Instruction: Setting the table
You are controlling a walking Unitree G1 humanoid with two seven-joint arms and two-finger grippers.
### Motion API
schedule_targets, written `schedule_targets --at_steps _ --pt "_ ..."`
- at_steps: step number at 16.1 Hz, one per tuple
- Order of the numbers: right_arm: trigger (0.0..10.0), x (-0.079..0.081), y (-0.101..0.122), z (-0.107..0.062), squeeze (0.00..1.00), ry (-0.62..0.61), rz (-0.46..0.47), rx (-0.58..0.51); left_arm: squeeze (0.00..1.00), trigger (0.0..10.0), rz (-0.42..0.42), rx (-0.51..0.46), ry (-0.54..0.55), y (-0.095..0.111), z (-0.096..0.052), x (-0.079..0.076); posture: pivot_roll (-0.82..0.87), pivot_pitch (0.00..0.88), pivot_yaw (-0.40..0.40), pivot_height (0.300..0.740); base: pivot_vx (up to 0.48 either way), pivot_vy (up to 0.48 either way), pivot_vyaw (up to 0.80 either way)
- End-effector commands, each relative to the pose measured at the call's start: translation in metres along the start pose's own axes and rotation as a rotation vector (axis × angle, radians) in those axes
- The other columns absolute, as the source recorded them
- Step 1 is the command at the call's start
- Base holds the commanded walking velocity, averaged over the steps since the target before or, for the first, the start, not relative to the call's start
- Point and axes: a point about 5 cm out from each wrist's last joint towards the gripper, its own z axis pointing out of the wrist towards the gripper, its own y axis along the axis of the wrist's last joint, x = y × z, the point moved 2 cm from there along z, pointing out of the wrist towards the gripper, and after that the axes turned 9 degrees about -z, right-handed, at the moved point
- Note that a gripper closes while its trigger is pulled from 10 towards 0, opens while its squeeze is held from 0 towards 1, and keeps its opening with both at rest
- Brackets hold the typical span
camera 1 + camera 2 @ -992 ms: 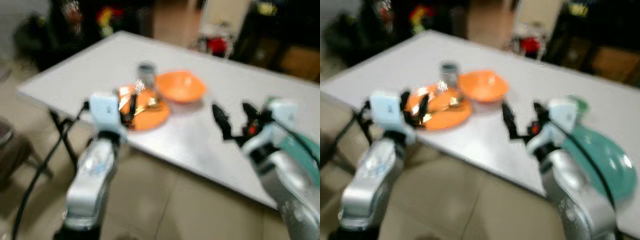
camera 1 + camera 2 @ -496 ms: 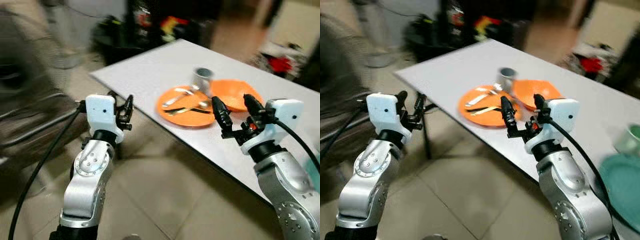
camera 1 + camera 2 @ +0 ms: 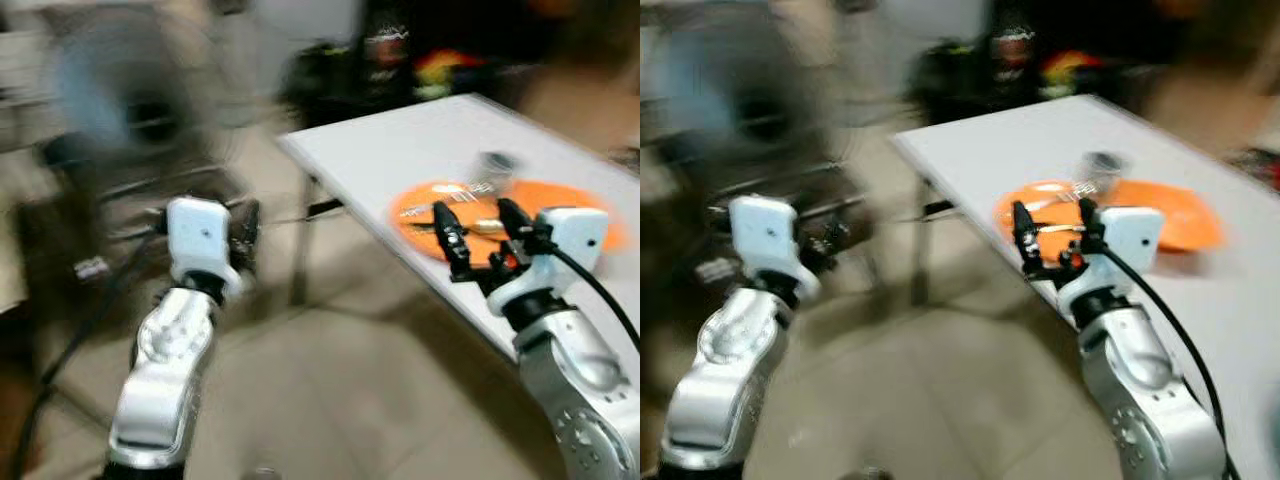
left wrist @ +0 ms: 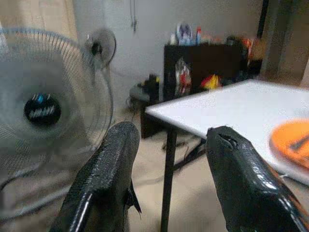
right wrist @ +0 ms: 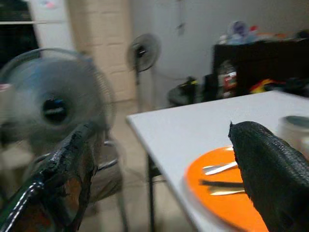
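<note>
Showing 2nd fan (image 4: pixel 100 44) behind: left wrist view, grippers empty.

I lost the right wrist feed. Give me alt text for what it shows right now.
An orange plate holding cutlery lies near the corner of a white table, seen between the right gripper's two open black fingers. A metal cup stands behind the plate. Two standing fans, one large and one further back, are on the floor beyond.

Worktop (image 3: pixel 420 150) corner bare ahead of the orange plate (image 5: pixel 227 193); open floor (image 3: pixel 330 390) left of it. Standing fan (image 4: pixel 43 111) blocks the far left.
</note>
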Motion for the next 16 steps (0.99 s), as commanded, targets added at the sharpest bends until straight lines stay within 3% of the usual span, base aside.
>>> schedule_targets --at_steps 1,2,5,6,8,11,14,16 --pt "10.0 -0.002 -0.004 -0.002 1.0 -0.004 -0.02 0.025 0.0 10.0 -0.024 0.025 -0.037 0.002 0.001 -0.003 -0.01 0.0 -0.051 0.74 0.0 0.0 0.8" --pt "10.0 -0.003 -0.011 -0.004 1.0 0.001 -0.039 0.048 0.0 10.0 -0.067 0.022 -0.04 0.002 0.0 -0.005 -0.01 0.0 -0.05 0.74 0.0 0.0 0.8" --pt "10.0 -0.001 -0.013 -0.005 1.0 0.003 -0.039 0.059 0.0 10.0 -0.041 -0.009 0.026 0.002 0.001 0.0 -0.02 0.0 -0.049 0.74 0.0 0.0 0.8" --pt "10.0 0.002 -0.015 -0.007 1.0 0.011 -0.035 0.072 0.0 10.0 -0.008 0.029 0.103 -0.001 -0.001 0.007 -0.02 0.0 -0.047 0.74 0.0 0.0 0.8" --pt "10.0 0.003 -0.016 -0.009 1.0 0.018 -0.028 0.077 0.0 10.0 -0.07 0.119 0.034 -0.007 -0.002 0.001 -0.01 0.0 -0.052 0.74 0.0 0.0 0.8" --pt "10.0 0.005 -0.026 -0.01 1.0 0.0 -0.007 0.104 0.0 10.0 -0.066 0.073 0.049 -0.003 -0.005 0.009 0.01 0.0 -0.021 0.74 0.0 0.0 0.8" --pt "10.0 0.007 -0.033 -0.015 1.0 -0.023 0.014 0.127 0.0 10.0 -0.056 -0.026 0.012 0.008 -0.006 0.005 0.02 0.0 -0.005 0.74 0.0 0.0 0.8" --pt "10.0 0.005 -0.036 -0.016 1.0 -0.037 0.026 0.127 0.0 10.0 0.001 -0.055 0.033 0.01 -0.005 0.005 0.02 0.0 -0.006 0.74 0.0 0.0 0.8"
